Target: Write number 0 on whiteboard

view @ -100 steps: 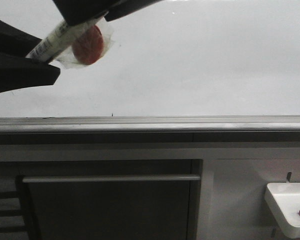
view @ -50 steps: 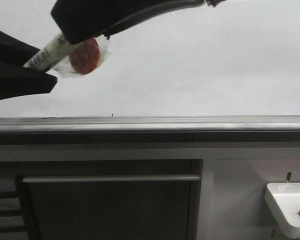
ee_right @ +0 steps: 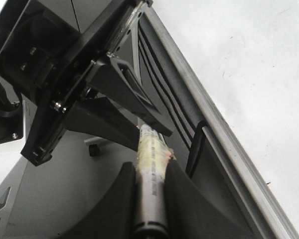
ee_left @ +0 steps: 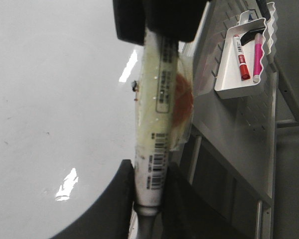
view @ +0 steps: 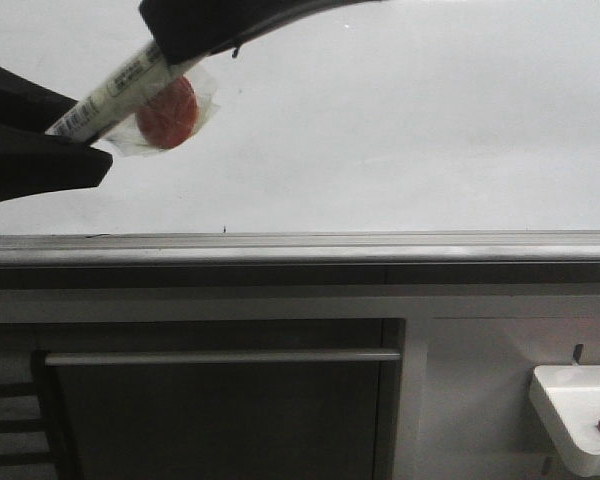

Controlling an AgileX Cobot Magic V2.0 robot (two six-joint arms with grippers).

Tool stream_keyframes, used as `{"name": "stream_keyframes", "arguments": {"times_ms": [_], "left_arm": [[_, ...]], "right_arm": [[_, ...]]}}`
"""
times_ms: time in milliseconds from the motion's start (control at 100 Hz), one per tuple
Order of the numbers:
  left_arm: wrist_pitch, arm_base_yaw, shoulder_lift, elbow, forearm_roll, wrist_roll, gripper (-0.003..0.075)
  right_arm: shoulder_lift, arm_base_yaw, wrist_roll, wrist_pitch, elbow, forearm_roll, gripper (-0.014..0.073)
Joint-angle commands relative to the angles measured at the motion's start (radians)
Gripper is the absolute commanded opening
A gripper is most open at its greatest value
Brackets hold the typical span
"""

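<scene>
Whiteboard (view: 400, 130), large, glossy and white, is seen unmarked above its grey metal ledge (view: 300, 246). At ten o'clock, a white barcoded marker pen (view: 115, 92) with red round magnet (view: 166, 113) is gripped at opposite ends by left fingers (view: 75, 135) and right fingers (view: 175, 50).

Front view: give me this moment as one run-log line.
marker: gripped by left gripper and right gripper | whiteboard: no 0 visible

The front camera faces the large glossy white whiteboard (view: 400, 130) squarely from near, while both wrist cameras look close along the white barcode-labelled marker pen (ee_left: 157, 124), a thing all three views share.
</scene>
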Motion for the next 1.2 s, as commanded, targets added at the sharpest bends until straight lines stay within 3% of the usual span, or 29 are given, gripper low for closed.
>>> {"name": "stream_keyframes", "arguments": {"times_ms": [0, 60, 180, 250, 450, 630, 740, 810, 990, 1190], "left_arm": [[-0.061, -0.007, -0.006, -0.025, -0.096, -0.017, 0.0038], [-0.072, -0.007, -0.006, -0.025, -0.096, -0.017, 0.0122], [-0.107, -0.007, -0.008, -0.025, -0.104, -0.017, 0.0372], [-0.121, -0.007, -0.024, -0.025, -0.129, -0.017, 0.0466], [-0.033, -0.007, -0.139, -0.025, -0.133, -0.017, 0.0492], [0.118, -0.007, -0.279, -0.025, -0.204, -0.017, 0.0492], [0.17, -0.007, -0.338, -0.025, -0.304, -0.017, 0.0456], [0.177, -0.005, -0.351, -0.025, -0.373, -0.017, 0.0367], [0.165, 0.022, -0.353, -0.025, -0.411, -0.017, -0.0013], [0.148, 0.065, -0.353, -0.025, -0.461, -0.017, -0.002]], "right_arm": [[-0.017, 0.001, -0.005, -0.01, -0.033, 0.031, -0.0067], [-0.017, 0.001, -0.005, -0.01, -0.033, 0.031, -0.0067], [-0.017, 0.001, -0.005, -0.021, -0.033, 0.031, -0.0067], [-0.017, 0.001, -0.005, -0.058, -0.033, 0.031, -0.0067], [-0.017, -0.025, -0.005, -0.199, -0.033, 0.031, -0.0067], [-0.017, -0.117, -0.005, -0.207, -0.033, 0.031, -0.0067], [-0.017, -0.143, -0.005, -0.221, -0.033, 0.031, -0.0067], [-0.016, -0.149, -0.005, -0.234, -0.033, 0.031, -0.0067], [0.002, -0.149, -0.005, -0.251, -0.033, 0.031, -0.0067], [0.017, -0.15, -0.005, -0.252, -0.033, 0.031, -0.0067]]}}
